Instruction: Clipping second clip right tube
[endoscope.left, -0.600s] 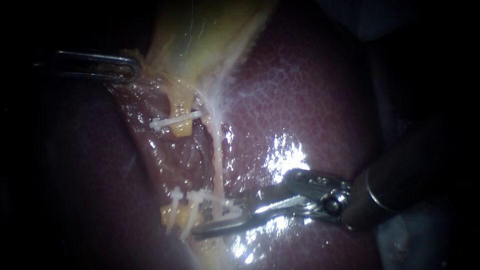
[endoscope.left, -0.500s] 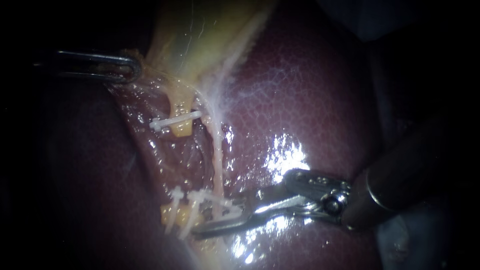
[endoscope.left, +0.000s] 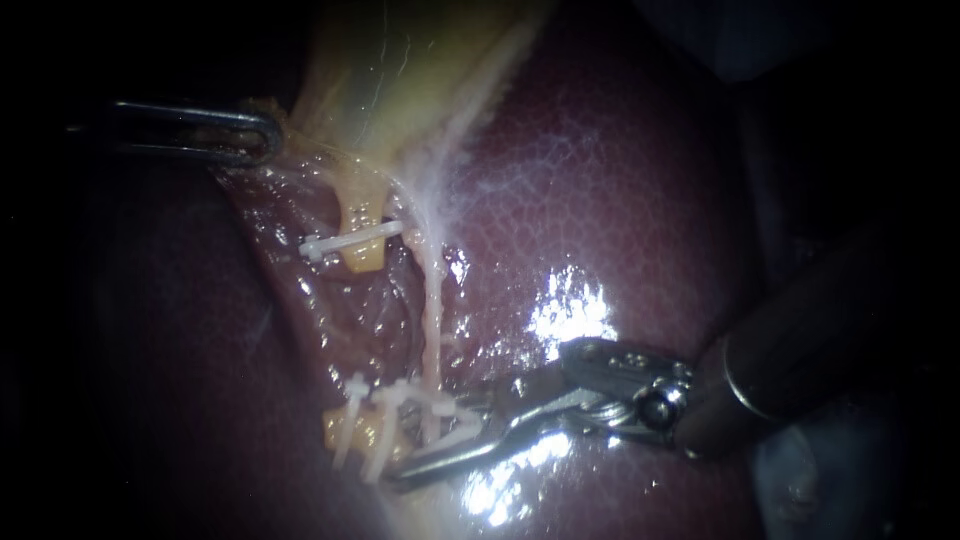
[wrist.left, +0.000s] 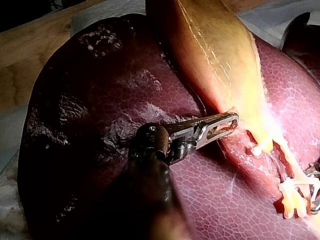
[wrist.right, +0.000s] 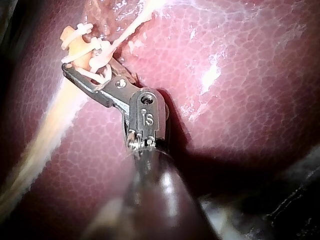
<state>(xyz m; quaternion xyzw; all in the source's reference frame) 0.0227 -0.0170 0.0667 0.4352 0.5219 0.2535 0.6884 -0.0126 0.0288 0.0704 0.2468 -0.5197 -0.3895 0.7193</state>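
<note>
While the wet liver (endoscope.left: 600, 200) is glistening beneath it, right instrument (endoscope.left: 420, 438): coming in from the right, low over the liver, its jaws reaching the lower end of the right tube (endoscope.left: 432, 320)
right jaws: standing slightly apart and pressing from both sides on a white clip (endoscope.left: 445, 412) held between them
right tube: running as a thin pale strand from the gallbladder (endoscope.left: 400, 70) down across the liver and passing through the clip between the jaws
left instrument (wrist.left: 227, 124): reaching in from the left, its jaws lying together and pinching the gallbladder's lower edge, where a thin film (endoscope.left: 300, 160) is stretching taut
upper clip (endoscope.left: 350, 243): sitting across a short yellow stump (endoscope.left: 362, 262) just left of the right tube
lower clips (endoscope.left: 355, 400): crossing a second yellow stump (endoscope.left: 335, 432) close beside the jaws
</note>
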